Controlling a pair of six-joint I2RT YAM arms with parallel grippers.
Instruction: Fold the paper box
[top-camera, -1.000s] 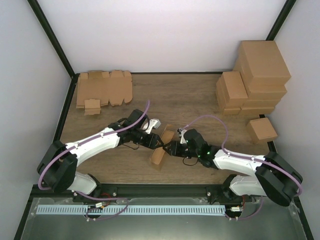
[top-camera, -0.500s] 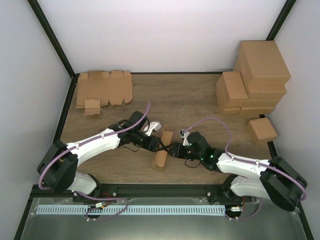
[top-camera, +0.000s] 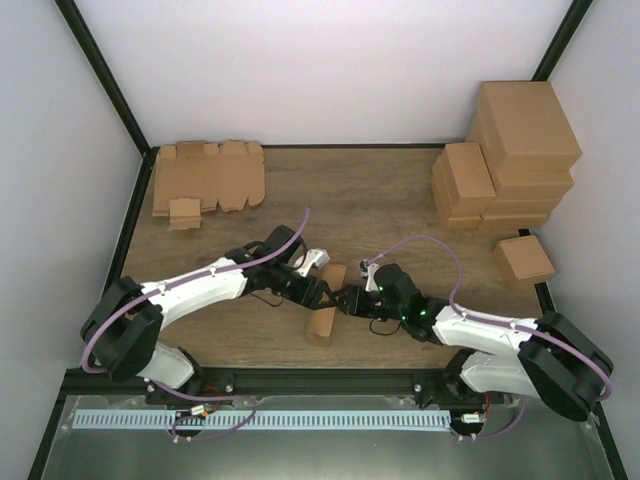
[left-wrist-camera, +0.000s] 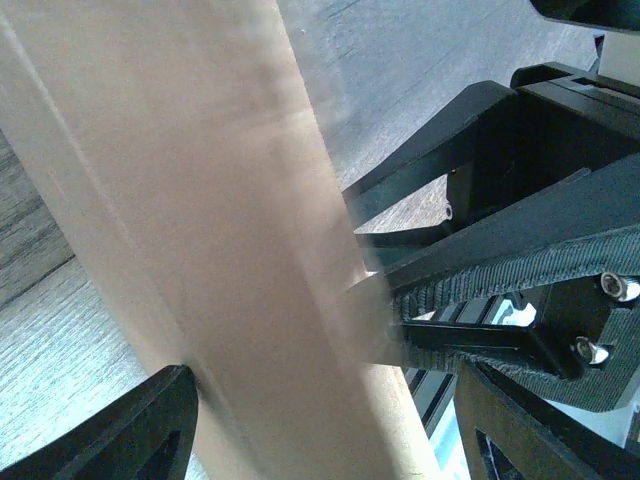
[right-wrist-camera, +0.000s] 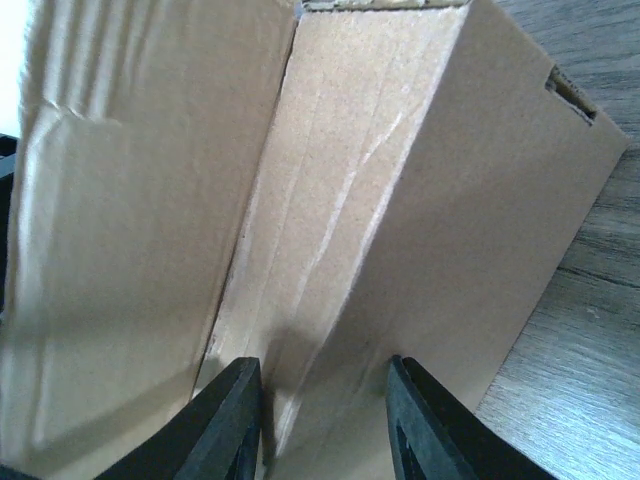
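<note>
The paper box (top-camera: 326, 303), a partly folded piece of plain brown cardboard, stands on the wooden table between both arms. My left gripper (top-camera: 314, 291) meets it from the left. In the left wrist view its jaws (left-wrist-camera: 320, 378) stand open astride a blurred cardboard panel (left-wrist-camera: 230, 250), with a gap on the right side. My right gripper (top-camera: 346, 300) comes in from the right. In the right wrist view it (right-wrist-camera: 322, 365) is shut on a creased fold of the box (right-wrist-camera: 330, 200). The left wrist view shows the right gripper's fingers (left-wrist-camera: 480, 285) pinching a cardboard edge.
Flat die-cut cardboard blanks (top-camera: 207, 177) lie at the back left. A stack of folded brown boxes (top-camera: 505, 155) stands at the back right, with one small box (top-camera: 523, 260) in front of it. A black frame rail (top-camera: 320, 381) runs along the near edge.
My left gripper's jaws have spread apart around the box and the arm has edged right. My right gripper has stayed almost still and closed a little. The box has shifted slightly nearer.
</note>
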